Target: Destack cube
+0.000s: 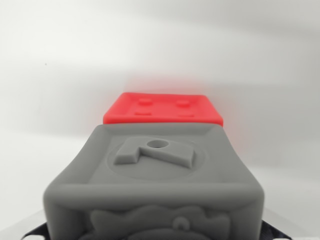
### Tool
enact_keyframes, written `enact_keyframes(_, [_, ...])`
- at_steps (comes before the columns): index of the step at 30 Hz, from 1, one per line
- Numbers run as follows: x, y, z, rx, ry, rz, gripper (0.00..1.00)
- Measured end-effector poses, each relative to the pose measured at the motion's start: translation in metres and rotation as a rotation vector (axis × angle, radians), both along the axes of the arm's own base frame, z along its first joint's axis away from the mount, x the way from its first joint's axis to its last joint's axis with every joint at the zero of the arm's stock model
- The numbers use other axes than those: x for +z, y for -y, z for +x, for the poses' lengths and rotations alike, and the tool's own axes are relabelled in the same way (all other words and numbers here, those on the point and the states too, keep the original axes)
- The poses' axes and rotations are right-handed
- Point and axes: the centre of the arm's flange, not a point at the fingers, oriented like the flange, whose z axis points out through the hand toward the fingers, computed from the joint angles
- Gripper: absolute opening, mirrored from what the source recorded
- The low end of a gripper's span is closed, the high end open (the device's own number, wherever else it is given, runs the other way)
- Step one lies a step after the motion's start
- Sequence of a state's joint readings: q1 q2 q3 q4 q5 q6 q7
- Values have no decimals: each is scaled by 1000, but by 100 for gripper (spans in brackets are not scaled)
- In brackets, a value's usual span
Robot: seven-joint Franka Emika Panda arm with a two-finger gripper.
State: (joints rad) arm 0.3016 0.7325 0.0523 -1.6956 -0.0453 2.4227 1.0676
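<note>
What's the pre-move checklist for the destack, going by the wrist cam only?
1. Grey cube in view and centred: ok, it fills the lower middle of the wrist view.
2. Red cube located: ok, visible beyond the grey cube's far edge, only its top face showing.
3. Which cube sits on which: cannot tell; one view, no clear sight of contact between them.
4. Gripper state: closed on the grey cube; fingers show at the bottom corners of the frame.
5. Grey cube held or free: held; fingers visible against its sides.
6. Clear surroundings: ok as far as shown; only a plain white surface around the cubes.
</note>
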Motion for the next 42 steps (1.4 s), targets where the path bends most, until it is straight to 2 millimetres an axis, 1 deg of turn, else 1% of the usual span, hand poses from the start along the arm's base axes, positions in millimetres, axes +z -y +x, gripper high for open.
enact_keyframes(15, [0, 0, 0, 0, 0, 0, 0])
enact_keyframes(23, [5, 0, 1, 0, 3, 0, 0])
enact_keyframes(33, [20, 0, 1, 0, 5, -1, 0])
enact_keyframes(42, [38, 0, 1, 1, 6, -2, 0])
